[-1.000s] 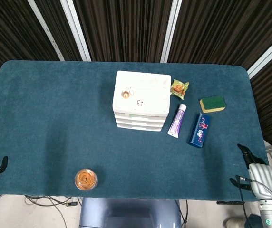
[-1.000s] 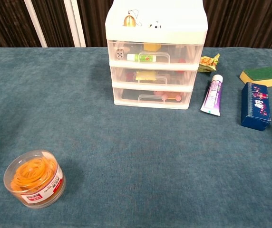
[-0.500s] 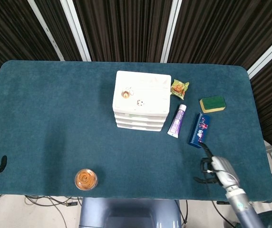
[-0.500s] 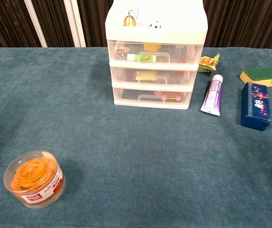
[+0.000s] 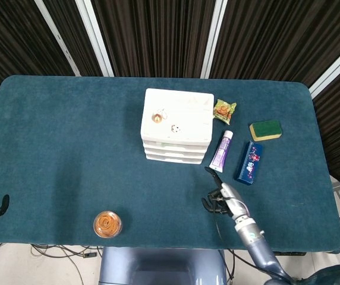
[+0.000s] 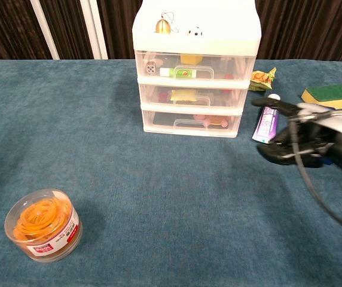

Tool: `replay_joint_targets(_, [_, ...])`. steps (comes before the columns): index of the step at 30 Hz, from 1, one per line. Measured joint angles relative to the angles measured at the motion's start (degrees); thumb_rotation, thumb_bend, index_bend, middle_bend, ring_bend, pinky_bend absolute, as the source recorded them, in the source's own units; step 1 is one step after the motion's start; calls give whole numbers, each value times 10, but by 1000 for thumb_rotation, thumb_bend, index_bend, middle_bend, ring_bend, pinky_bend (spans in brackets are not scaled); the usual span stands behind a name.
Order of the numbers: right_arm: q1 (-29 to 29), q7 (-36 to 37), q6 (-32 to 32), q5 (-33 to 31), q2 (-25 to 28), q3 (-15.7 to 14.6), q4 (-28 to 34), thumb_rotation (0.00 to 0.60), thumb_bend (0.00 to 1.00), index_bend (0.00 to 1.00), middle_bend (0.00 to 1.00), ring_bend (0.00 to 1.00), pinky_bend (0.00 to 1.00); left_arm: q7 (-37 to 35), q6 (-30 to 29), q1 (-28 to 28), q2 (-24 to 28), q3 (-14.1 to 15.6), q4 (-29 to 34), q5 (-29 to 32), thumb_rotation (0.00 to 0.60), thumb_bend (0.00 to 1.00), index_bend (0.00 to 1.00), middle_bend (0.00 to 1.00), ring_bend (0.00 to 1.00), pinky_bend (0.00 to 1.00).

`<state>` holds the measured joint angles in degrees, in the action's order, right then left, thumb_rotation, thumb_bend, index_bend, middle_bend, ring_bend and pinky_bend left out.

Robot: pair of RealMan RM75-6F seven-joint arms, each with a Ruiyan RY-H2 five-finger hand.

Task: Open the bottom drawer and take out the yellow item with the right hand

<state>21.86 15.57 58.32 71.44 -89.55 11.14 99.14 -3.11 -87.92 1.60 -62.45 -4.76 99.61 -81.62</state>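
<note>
Your right hand (image 6: 305,139) is hovering empty, fingers spread, just right of the white plastic three-drawer cabinet (image 6: 195,72). The bottom drawer (image 6: 192,121) is sitting closed, a yellow item (image 6: 217,121) showing dimly inside.

I take the purple tube (image 5: 222,151) as my landmark. Just beyond its far end I see a crinkled snack packet (image 5: 224,110). To the tube's right lies a dark blue box (image 5: 248,162), close beside it, and farther right and back sits a green-topped sponge (image 5: 265,130). Well off to the tube's left, near the table's (image 5: 63,136) front edge, stands a clear tub of orange rubber bands (image 6: 42,225).
</note>
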Motion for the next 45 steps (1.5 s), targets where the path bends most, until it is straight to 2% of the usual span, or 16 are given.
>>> replay_joint_targets(6, [21, 2, -2, -21, -63, 16, -41, 600, 633, 0, 912, 991, 1000, -5, 6, 1, 2, -2, 2, 7, 600, 396, 69, 4, 0, 0])
replay_joint_targets(20, [72, -31, -13, -86, -168, 54, -100, 600, 637, 0, 912, 992, 1000, -6, 12, 2, 4, -2, 6, 13, 600, 397, 68, 4, 0, 0])
replay_joint_targets(25, [86, -29, -15, -96, -194, 71, -119, 600, 638, 0, 912, 992, 1000, -9, 13, 2, 5, -3, 6, 17, 600, 398, 67, 4, 0, 0])
replay_joint_targets(34, [102, -25, -17, -112, -233, 85, -162, 600, 640, 0, 916, 994, 1000, -13, 14, 2, 8, -4, 8, 20, 600, 398, 67, 4, 0, 0])
replay_joint_targets(45, [112, 17, -5, -89, -268, 101, -220, 600, 639, 0, 920, 999, 1000, -14, 16, 1, 10, -6, 10, 25, 600, 398, 67, 4, 0, 0])
